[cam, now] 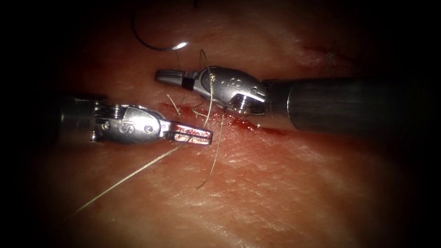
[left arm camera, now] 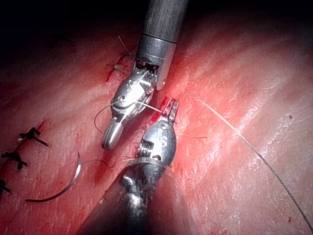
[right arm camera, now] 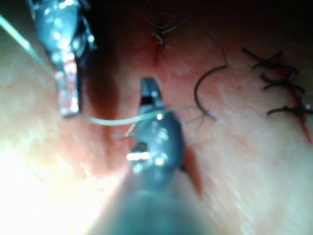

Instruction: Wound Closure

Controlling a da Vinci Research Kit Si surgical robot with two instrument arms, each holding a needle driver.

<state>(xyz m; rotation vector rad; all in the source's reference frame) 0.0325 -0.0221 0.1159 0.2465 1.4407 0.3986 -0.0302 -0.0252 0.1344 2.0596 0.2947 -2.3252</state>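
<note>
Lying free on the tissue beyond the right pincer, the curved needle is held by neither tool; it looks stiff, slick and light, best gripped on its body, off the point. The left pincer, red-smeared, appears closed on the thin, limp thread beside the cut. The right pincer looks closed, thread draped over its wrist; whether it grips any I cannot tell.

The left tool is shiny silver metal with round screws, a curly mark on its side, and red smears on its flat tip. The right tool is silver too, with a black band, small numbers, and a long dark grey tube behind it.
</note>
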